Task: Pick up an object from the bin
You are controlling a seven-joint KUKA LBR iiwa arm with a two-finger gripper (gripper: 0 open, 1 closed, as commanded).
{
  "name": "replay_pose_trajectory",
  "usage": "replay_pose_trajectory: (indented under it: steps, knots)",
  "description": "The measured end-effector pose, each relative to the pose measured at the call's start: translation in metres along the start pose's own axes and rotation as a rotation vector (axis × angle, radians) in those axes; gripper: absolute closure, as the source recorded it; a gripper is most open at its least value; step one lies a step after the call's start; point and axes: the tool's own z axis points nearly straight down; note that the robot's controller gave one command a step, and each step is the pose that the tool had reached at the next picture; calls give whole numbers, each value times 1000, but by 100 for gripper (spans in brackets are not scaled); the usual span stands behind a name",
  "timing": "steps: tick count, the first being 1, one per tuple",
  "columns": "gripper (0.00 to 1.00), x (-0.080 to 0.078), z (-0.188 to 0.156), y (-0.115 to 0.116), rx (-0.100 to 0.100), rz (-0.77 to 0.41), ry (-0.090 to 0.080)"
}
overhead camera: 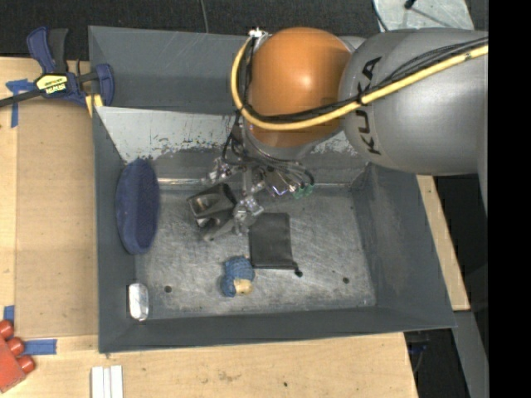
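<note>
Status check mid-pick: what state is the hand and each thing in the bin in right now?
Hand: down low, near the middle.
Dark blocky thing: tilted, right beside the hand.
Black flat piece: lying flat, near the hand.
Blue oval pad: resting along the bin wall.
Small blue roll: lying loose, apart.
Silver thing: in a corner.

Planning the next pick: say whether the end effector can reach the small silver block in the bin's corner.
Probably: nothing covers the small silver block, though it lies tight in a corner of the grey metal bin.
</note>
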Motion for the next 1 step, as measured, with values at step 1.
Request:
replay_pose_trajectory:
  steps: [1]
  knots:
    - [100, 12, -40, -7, -1, 15, 2]
